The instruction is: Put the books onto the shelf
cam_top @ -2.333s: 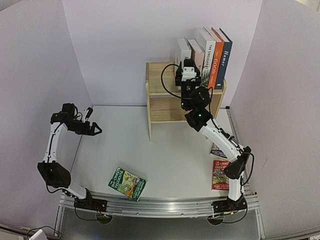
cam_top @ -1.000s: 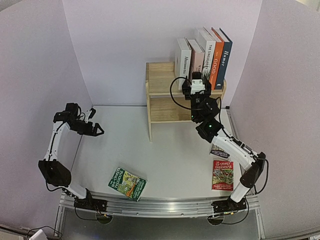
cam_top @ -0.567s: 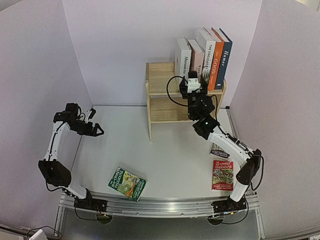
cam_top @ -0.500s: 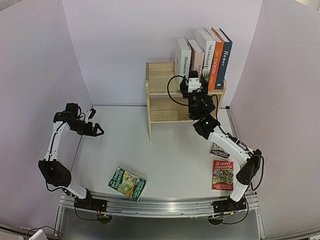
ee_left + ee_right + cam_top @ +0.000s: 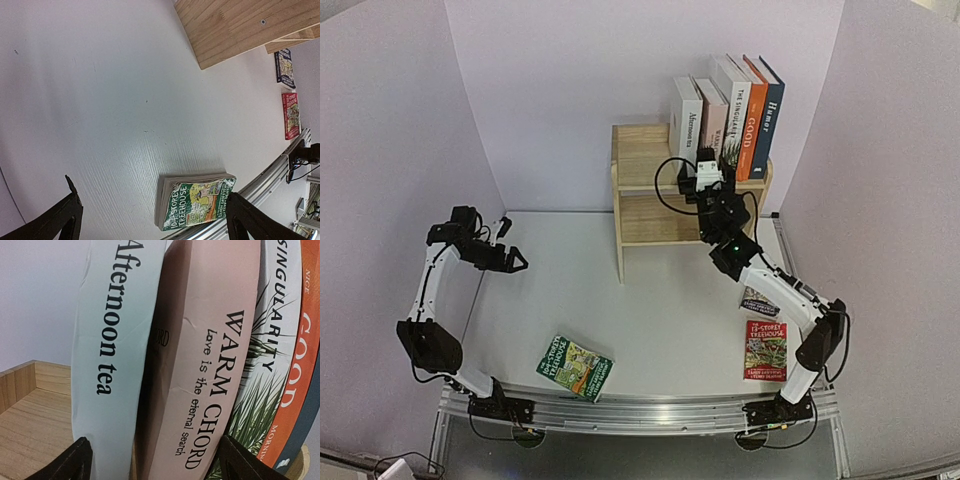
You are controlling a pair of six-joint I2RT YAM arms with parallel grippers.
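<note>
Since the earlier frames your right gripper [image 5: 708,160] has drawn back a little from the row on the shelf [image 5: 640,150], and the white "Afternoon tea" book [image 5: 110,340] now stands on its own with its spine facing you. The left arm has barely shifted.

The right fingers are spread wide and grip nothing. In the wrist view they sit either side of "Afternoon tea" and the pink "Warm Chord" book [image 5: 200,365], close to the spines; whether a pad brushes a cover I cannot tell. The left gripper [image 5: 515,262] is fully open and empty, hanging above the table [image 5: 660,300].

Five books stand on the top tier, "Afternoon tea" at the left end with nothing to prop it on that side. Three thin paperbacks lie flat on the table: the green one [image 5: 197,202] near the front edge, the red one [image 5: 764,350] and a dark one [image 5: 756,300] beside the right arm.

The step in hand looks like letting go and clearing out. Keep the jaws wide and retreat straight back along the spines — any sideways drift could tip the end book off to the left. Lift clear of the shelf edge before you swing down. For the paperbacks, expect trouble — they are thin and flat, so plan to catch an edge.
</note>
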